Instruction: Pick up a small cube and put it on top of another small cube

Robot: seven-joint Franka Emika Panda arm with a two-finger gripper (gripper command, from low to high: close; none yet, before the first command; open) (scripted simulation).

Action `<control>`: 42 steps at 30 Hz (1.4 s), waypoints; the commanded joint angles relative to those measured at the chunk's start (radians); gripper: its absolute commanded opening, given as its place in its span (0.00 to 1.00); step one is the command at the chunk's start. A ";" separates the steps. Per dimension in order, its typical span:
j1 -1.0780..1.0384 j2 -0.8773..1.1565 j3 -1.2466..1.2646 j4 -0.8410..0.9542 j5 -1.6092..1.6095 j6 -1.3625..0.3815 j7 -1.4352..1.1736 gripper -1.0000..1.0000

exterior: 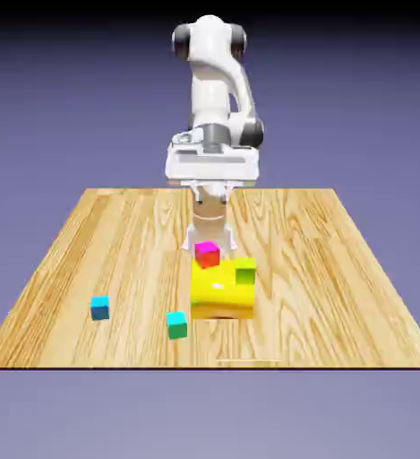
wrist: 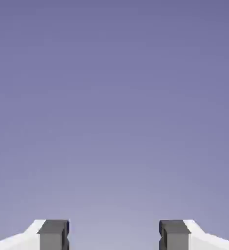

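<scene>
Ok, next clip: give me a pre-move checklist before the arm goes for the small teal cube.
1. End effector open and empty: ok; the hand view shows only backdrop between its fingertips.
2. Teal cube free to grasp: ok; it sits alone on the table, near the front edge.
3. Magenta cube top free: ok; nothing rests on it.
4. Magenta cube's support: cannot tell; it appears at the yellow block's far edge.
5. Lookalike: ok; the bluer cyan cube lies apart, toward the exterior view's left.
6. Lime cube beside the target: ok; apart from it.

Even, bright rendered light, soft shadows under cubes, slightly blurry, slight glare on the yellow block.
</scene>
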 commanded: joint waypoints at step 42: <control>-0.059 0.523 -0.163 0.229 0.378 -0.733 0.469 0.00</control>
